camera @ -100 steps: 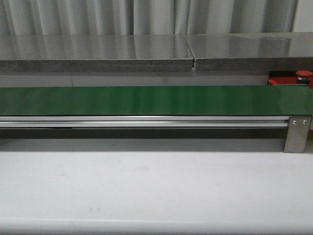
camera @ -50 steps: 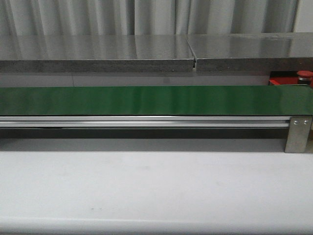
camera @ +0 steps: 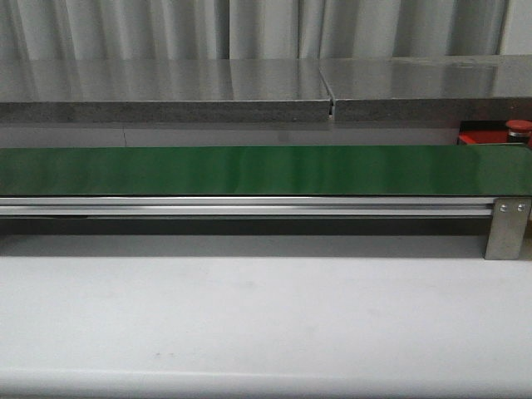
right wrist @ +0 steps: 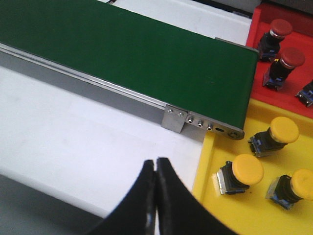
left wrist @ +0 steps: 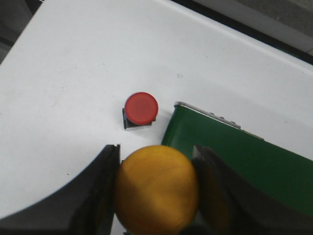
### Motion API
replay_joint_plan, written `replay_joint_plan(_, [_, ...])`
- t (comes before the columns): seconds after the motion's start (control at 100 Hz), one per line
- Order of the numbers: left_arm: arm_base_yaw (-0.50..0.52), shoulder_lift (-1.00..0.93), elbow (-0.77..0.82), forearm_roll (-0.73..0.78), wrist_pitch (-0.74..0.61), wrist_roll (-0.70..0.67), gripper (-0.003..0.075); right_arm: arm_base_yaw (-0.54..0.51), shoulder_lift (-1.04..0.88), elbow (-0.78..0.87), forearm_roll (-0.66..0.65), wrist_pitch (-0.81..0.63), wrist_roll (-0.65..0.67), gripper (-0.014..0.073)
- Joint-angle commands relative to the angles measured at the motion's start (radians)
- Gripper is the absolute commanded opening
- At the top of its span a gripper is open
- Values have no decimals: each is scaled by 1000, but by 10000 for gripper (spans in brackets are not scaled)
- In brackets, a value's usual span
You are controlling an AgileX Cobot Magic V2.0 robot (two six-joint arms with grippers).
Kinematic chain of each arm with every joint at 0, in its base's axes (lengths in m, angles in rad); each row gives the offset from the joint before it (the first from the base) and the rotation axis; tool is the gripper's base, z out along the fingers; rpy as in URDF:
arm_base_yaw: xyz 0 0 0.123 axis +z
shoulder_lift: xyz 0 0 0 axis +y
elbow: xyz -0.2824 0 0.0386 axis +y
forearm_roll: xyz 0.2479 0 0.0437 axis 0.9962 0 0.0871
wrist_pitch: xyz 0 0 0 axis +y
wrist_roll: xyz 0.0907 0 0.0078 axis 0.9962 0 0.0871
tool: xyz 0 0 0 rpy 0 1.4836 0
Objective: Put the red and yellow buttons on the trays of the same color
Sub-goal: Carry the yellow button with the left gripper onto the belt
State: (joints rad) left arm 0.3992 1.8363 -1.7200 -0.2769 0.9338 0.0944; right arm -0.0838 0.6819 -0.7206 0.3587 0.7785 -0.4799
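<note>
A long conveyor belt (camera: 266,169) spans the table (camera: 266,316) from left to right, with a shelf (camera: 166,87) behind it. Beyond the belt's right end lies a tray (camera: 480,133) carrying buttons; a second tray (right wrist: 254,205) lies nearer, holding more buttons (right wrist: 244,172).

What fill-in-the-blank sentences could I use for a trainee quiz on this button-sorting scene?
1. The left gripper is shut on a ____ button.
2. The red button on the white table stands beside the end of the ____ belt.
3. Three yellow buttons lie on the ____ tray.
4. The right gripper has its fingers ____.

Missing words: yellow; green; yellow; closed
</note>
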Motion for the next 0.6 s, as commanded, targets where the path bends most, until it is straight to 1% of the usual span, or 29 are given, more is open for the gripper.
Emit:
replay_joint_plan(0.0, [-36,-79,32,-17,-83,-1,-20,2,-5,-26,22,-54,-3,-118])
replay_joint_plan(0.1, [-81,-76,70,-15,-93,-1,-20,2,-5,-26,22,-54,-3,-118])
replay_joint_plan(0.32, [-163,-50,75,-8,-116,28,-20,2,-5,-26,22,-54,-3,-118])
replay_joint_plan(0.59, [-204,-4,75,-6,-129,28,-20,2,-5,-26,22,-54,-3,-118])
